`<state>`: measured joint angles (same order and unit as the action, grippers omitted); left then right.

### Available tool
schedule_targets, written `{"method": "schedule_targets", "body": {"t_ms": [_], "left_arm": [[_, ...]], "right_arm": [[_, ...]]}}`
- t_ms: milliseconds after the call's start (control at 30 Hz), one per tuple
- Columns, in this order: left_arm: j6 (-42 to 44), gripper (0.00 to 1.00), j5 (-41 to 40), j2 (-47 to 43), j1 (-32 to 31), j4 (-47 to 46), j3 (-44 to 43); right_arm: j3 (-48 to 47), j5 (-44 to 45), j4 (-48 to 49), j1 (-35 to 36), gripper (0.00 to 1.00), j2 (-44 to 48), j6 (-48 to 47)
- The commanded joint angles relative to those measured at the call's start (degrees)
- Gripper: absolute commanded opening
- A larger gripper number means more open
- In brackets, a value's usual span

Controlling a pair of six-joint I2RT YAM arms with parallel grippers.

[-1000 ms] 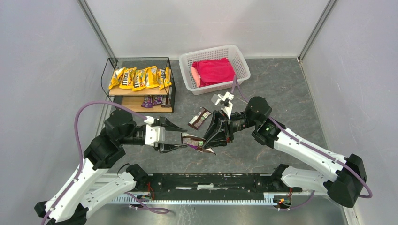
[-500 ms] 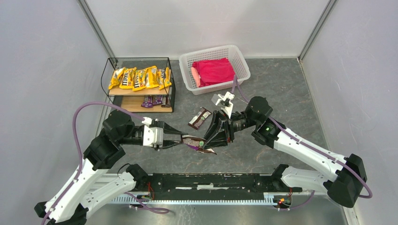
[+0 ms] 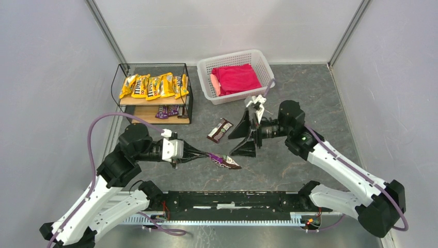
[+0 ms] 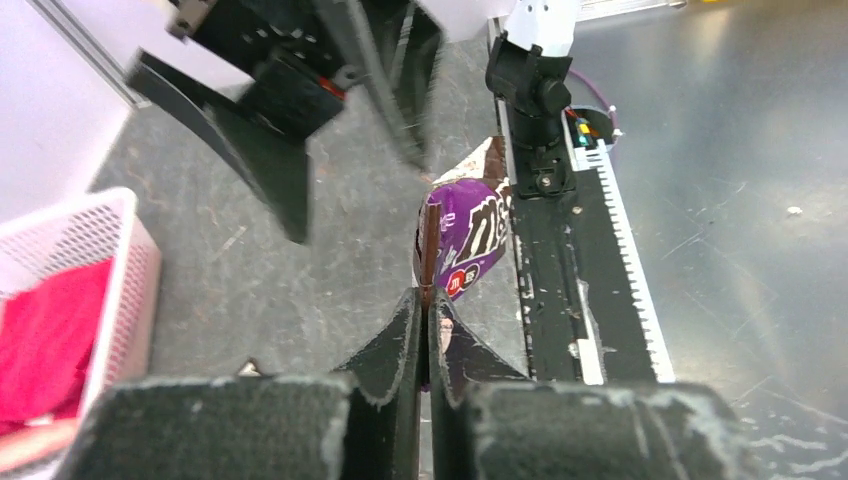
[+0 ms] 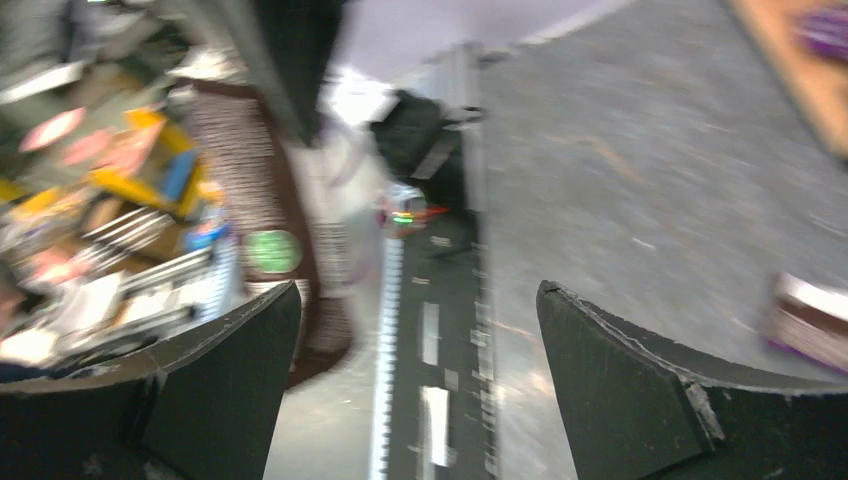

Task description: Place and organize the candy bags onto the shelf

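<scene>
One purple candy bag (image 3: 225,161) pinched by its edge seam alone in left gripper (image 3: 207,155), clamped shut, high over table (image 3: 310,103). Right gripper (image 3: 243,140) spread wide, empty, just beside. Second brown bag (image 3: 220,129) flat on table. Shelf (image 3: 147,119) well apart. Likely faults: slip from thin glossy hold; dangling end snagging wire frame at lower tier.

Right wrist view: blurred throughout; a dark packet (image 5: 812,318) is cut off at the right edge. Left wrist view: the left hand (image 4: 424,298) covers the near end of the purple candy bag (image 4: 472,232).
</scene>
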<state>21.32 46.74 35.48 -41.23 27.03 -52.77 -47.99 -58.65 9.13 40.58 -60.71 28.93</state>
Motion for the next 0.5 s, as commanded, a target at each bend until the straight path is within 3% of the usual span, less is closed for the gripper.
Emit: {"method": "schedule_targets", "body": {"t_ms": [0,133,233,333,467], "left_arm": [[-6.72,0.03,-0.62,-0.15,-0.07,-5.43,2.75],[-13.79,0.02,-1.96,3.17,-0.08,-9.6,6.17],[-24.63,0.02,-11.27,5.71,-0.08,-17.57,10.39],[-38.36,0.02,-29.48,9.77,-0.08,-20.12,13.5],[-49.6,0.02,-38.8,16.95,-0.07,-17.18,12.86]], "right_arm": [[-4.99,17.06,-24.1,-6.65,0.98,2.68,-17.57],[-7.75,38.66,-33.72,-7.86,0.98,3.31,-23.99],[-7.59,50.98,-35.58,-7.98,0.98,4.57,-24.97],[-6.23,53.77,-33.91,-7.99,0.98,6.45,-25.55],[-3.72,53.46,-31.86,-7.96,0.98,8.33,-26.77]]}}
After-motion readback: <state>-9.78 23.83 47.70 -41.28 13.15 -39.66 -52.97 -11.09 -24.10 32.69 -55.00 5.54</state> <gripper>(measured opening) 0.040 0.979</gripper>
